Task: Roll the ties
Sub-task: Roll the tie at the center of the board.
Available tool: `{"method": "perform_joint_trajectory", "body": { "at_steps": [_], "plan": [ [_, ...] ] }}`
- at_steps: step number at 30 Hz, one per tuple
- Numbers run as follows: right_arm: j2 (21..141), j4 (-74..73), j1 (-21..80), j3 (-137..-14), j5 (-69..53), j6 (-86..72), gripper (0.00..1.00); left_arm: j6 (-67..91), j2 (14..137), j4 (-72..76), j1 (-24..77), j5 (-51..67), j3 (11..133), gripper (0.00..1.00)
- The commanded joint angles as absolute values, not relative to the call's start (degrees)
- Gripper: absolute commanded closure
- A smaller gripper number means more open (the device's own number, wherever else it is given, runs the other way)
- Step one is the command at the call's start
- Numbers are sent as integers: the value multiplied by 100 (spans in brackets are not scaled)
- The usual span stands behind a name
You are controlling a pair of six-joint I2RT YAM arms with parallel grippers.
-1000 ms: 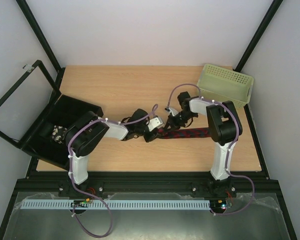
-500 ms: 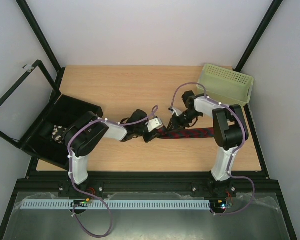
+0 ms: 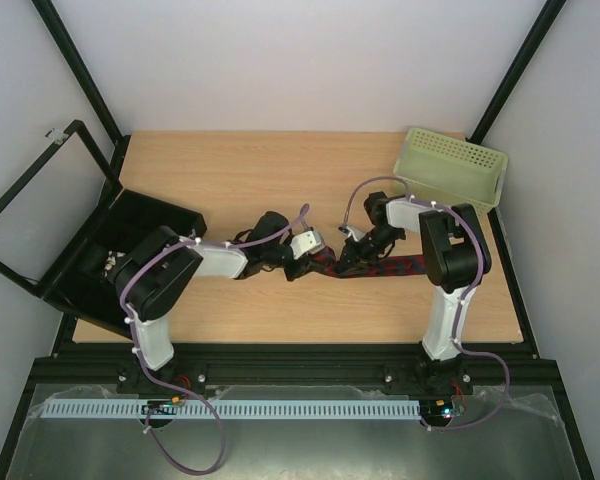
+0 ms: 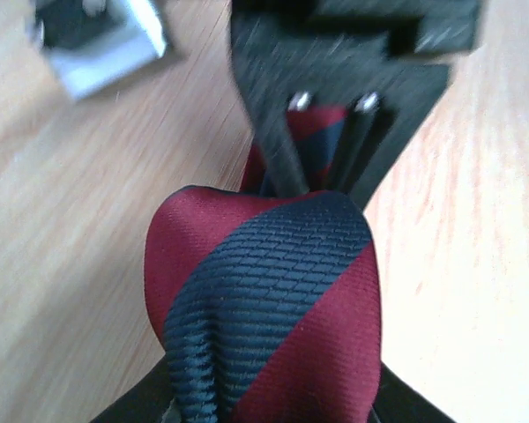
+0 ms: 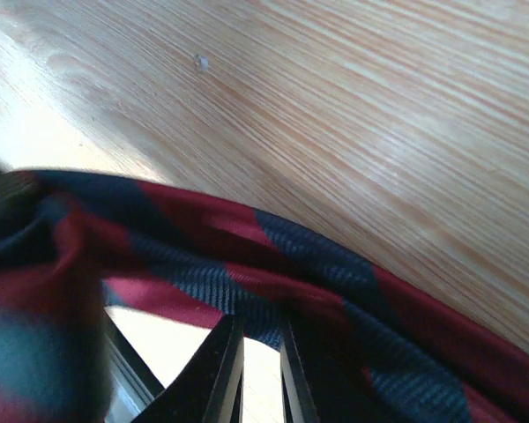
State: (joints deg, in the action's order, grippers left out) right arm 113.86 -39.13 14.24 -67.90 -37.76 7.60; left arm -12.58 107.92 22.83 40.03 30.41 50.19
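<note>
Dark red, navy-striped fabric necktie (image 3: 385, 268) flat on light wood table (image 3: 230, 180), right of centre. My left gripper (image 3: 310, 266) clamps bunched end; right gripper (image 3: 346, 262) jaws narrow, can't tell if gripping. Risk: uneven pull unravels roll.

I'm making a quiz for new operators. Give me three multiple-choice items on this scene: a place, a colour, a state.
1. Where is the green basket? A: far right corner of the table. B: near left corner. C: the middle.
2. The tie is coloured: A: yellow and green. B: dark red and navy. C: plain white.
3. The tie's left end is: A: flat, untouched. B: knotted. C: bunched in the left claw.
Key: A, the top view shows it there. B, both wrist views show the stripes. C, the left wrist view shows the hump.
</note>
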Motion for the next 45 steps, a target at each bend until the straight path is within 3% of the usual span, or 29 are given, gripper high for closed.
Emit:
{"method": "perform_joint_trajectory", "body": {
  "at_steps": [1, 11, 14, 20, 24, 30, 39, 43, 45],
  "plan": [
    [11767, -3872, 1330, -6704, -2977, 817, 85, -2096, 10277, 1922, 3931, 3605, 5020, 79],
    [11925, -3888, 1188, -6928, -2897, 882, 84, -3279, 10884, 648, 3959, 2817, 5170, 79],
    [11844, -4046, 1151, -7060, -3127, 982, 77, -3210, 11108, 433, 3995, 2611, 5308, 78],
    [11229, -4386, 1140, -7164, -4312, 1010, 51, -3132, 11358, 203, 4083, 2430, 5448, 78],
    [11166, -4629, 1232, -7318, -5154, 941, 49, -3103, 11413, 176, 4113, 2408, 5450, 77],
    [11396, -4529, 1537, -7523, -4965, 735, 49, -3081, 11400, 174, 4131, 2419, 5423, 77],
    [11740, -4552, 1683, -7524, -4400, 906, 66, -2972, 11399, 209, 4140, 2381, 5425, 76],
    [11856, -4587, 1679, -7550, -4143, 1086, 94, -2923, 11417, 226, 4140, 2378, 5440, 76],
    [11882, -4531, 1680, -7546, -3997, 1125, 99, -2921, 11413, 237, 4140, 2383, 5449, 75]
  ]
}}
